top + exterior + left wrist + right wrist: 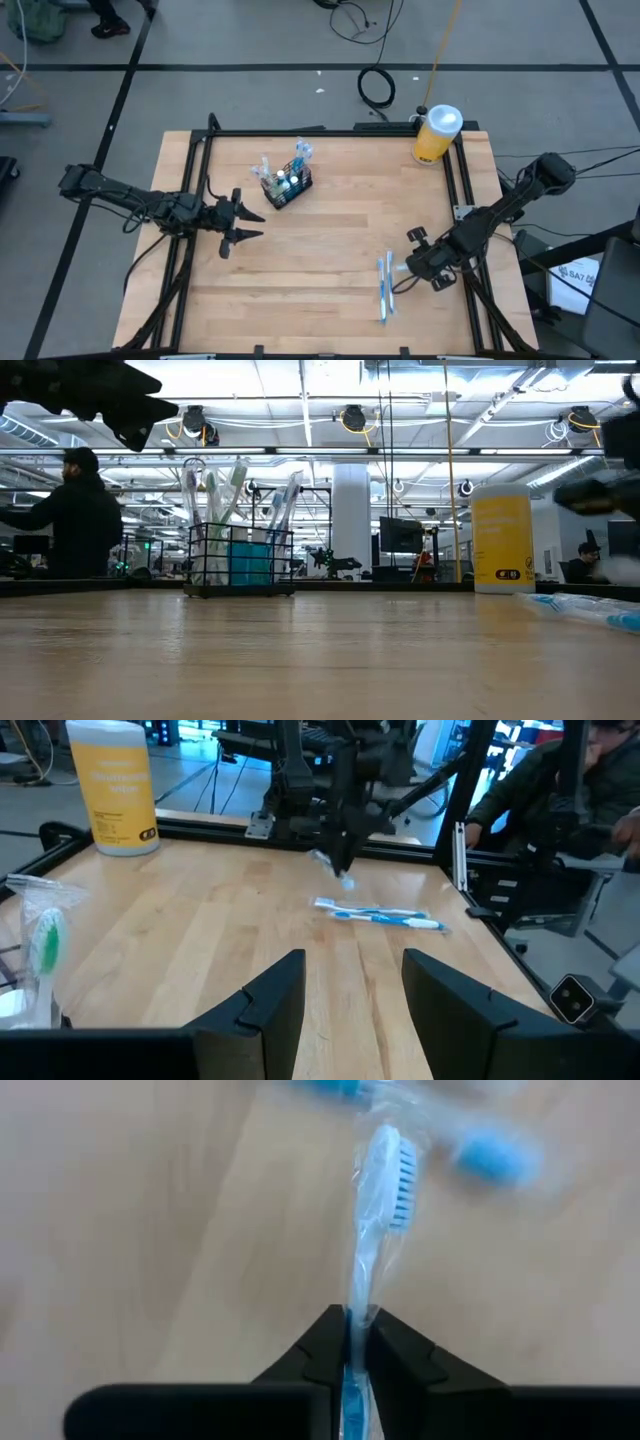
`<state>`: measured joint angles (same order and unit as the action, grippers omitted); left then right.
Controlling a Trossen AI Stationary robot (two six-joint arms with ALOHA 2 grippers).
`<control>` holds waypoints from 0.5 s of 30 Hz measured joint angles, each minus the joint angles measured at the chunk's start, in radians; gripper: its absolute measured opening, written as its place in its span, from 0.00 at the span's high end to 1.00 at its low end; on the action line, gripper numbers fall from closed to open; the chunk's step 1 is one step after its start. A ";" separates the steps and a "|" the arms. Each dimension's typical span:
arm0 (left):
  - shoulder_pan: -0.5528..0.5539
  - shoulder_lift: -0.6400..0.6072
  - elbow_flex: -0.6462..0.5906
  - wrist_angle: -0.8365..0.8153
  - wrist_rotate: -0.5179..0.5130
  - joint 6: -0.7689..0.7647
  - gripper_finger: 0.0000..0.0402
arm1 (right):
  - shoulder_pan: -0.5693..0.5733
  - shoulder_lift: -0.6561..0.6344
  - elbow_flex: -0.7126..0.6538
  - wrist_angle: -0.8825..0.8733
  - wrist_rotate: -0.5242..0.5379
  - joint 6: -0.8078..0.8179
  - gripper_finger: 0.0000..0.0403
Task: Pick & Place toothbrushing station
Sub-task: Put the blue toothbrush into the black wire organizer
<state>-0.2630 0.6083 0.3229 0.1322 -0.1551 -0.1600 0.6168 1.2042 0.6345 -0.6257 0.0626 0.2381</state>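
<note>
Your right gripper (357,1342) was clamped on a wrapped toothbrush (378,1210), over the table's (330,290) front-right area, just beside the loose toothbrushes (384,288) lying there. Your left gripper (243,222) hung with its fingers (268,995) spread and nothing between them, near the left edge. The caddy (287,187) sat upright, stuffed with brushes, left of centre toward the back, well apart from the yellow bottle (435,135) in the back-right corner.

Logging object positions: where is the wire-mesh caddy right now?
High view: the caddy stands upright left of the table's centre toward the back, ahead of the left end effector, left of the yellow bottle.
</note>
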 joint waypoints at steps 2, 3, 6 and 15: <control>0.000 0.000 0.000 0.000 0.000 0.000 0.56 | -0.018 -0.016 0.044 -0.019 0.030 -0.025 0.95; 0.000 0.000 0.000 0.000 0.000 0.000 0.56 | -0.029 -0.026 0.067 -0.023 0.051 -0.048 0.96; 0.000 0.000 0.000 0.000 0.000 0.000 0.56 | -0.061 -0.055 0.127 0.014 0.171 -0.148 0.97; 0.000 0.000 0.000 0.000 -0.001 0.000 0.56 | -0.254 -0.077 0.081 0.889 0.459 -0.354 0.96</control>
<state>-0.2630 0.6083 0.3229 0.1326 -0.1558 -0.1604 0.3630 1.1277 0.7158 0.2632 0.5213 -0.1158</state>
